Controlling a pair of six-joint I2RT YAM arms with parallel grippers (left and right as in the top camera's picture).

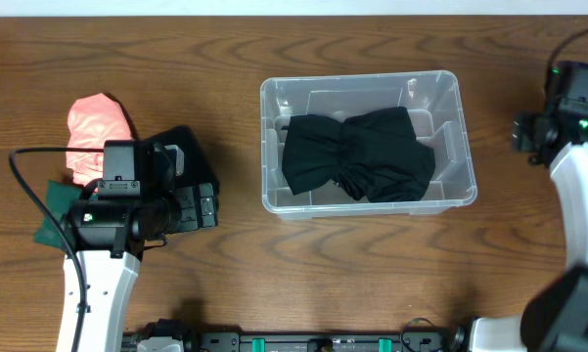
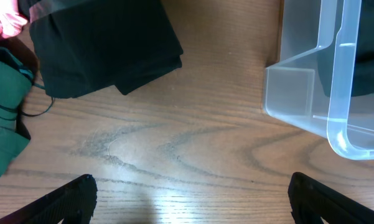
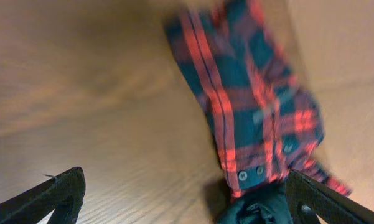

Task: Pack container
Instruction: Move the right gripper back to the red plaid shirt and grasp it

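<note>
Brown wood-grain table (image 1: pixel 274 284); the clear rectangular plastic container (image 1: pixel 462 117) sits mid-table, upright, open top. One crumpled black garment (image 1: pixel 357 154) is already inside and covers most of the floor. Right of the bin, seen only by the right wrist, lies a red-and-teal plaid shirt (image 3: pixel 255 106). On the left is a pile: folded black cloth (image 2: pixel 106 43), pink cloth (image 1: pixel 98 125) and dark green cloth (image 2: pixel 3 118), all touching or overlapping. Left gripper (image 2: pixel 193 205): fingers spread wide, nothing between them, bare wood under. Right gripper (image 3: pixel 187 208): fingers also wide apart and empty, with the plaid shirt ahead of them. My read: partly packed, next step is a pickup, likely the plaid shirt by the right arm. To do it well, move forward until the shirt is centred between the fingers and pinch through all layers at the thick edge. Lift above the bin wall before crossing, and release over the black garment. In the left wrist view the container's corner (image 2: pixel 336 93) is ahead and to one side, outside the finger gap and not touching. The right wrist view doesn't show the container at all.
</note>
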